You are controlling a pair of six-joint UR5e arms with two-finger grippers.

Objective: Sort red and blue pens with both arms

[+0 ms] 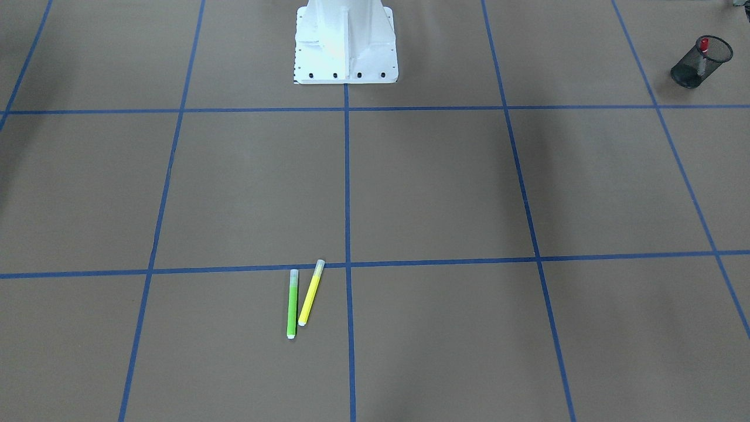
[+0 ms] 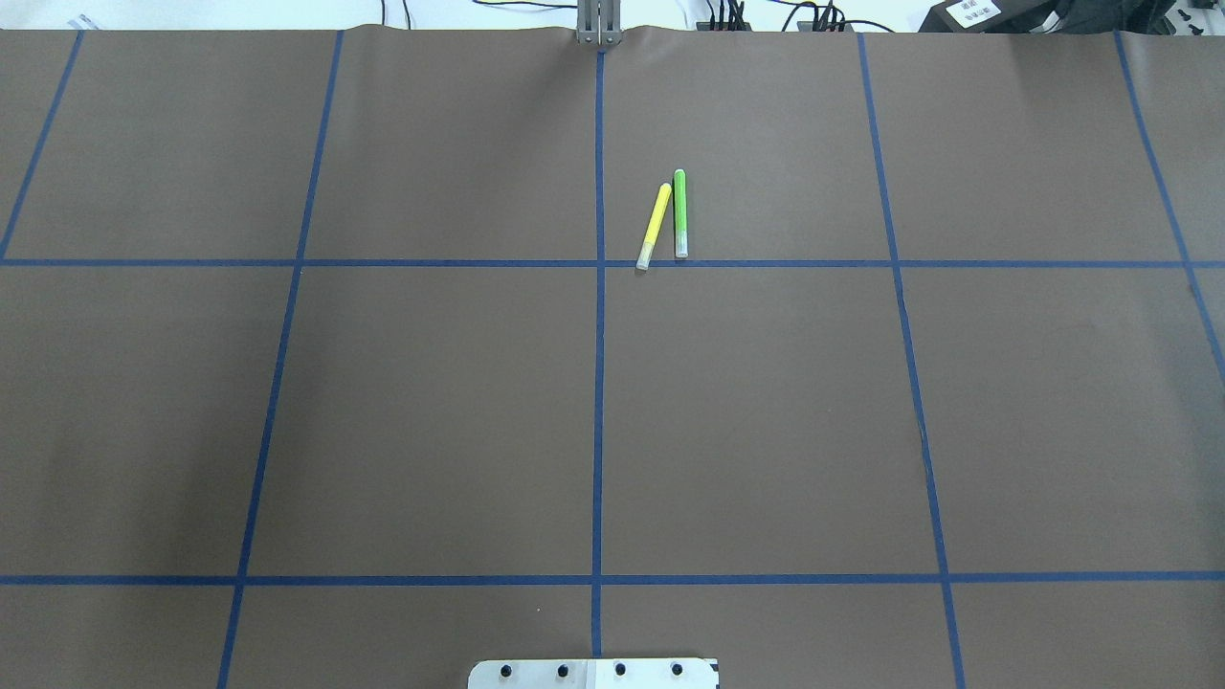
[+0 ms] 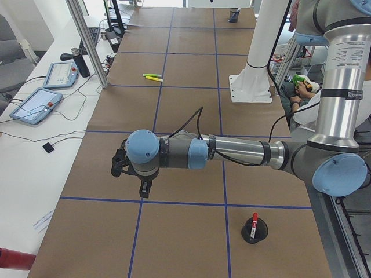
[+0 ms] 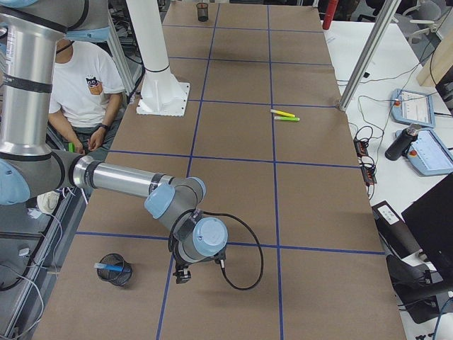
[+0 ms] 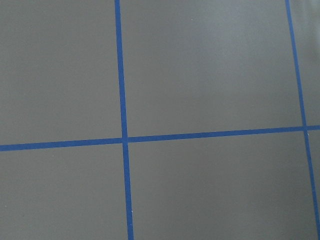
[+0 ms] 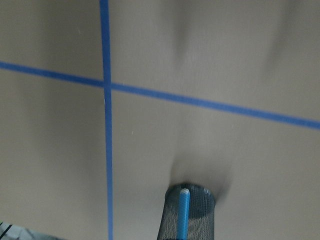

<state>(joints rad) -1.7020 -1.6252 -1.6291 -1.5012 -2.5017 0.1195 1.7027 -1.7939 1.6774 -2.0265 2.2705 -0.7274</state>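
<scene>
Left gripper hangs high over the surface, and right gripper hangs lower at the opposite end. Both show only in the side views, so I cannot tell whether their jaws are apart or together.

The right gripper sits near the right-side mesh cup, which stands upright with the blue pen inside. The left-side mesh cup holds the red pen, cap upward.

Sorting looks finished. The main risk, as I judge it, is a low sweep of either wrist or its cable clipping a light cup and spilling its pen. Another is mistaking the green marker or yellow marker, lying just beside each other mid-surface, for targets.
</scene>
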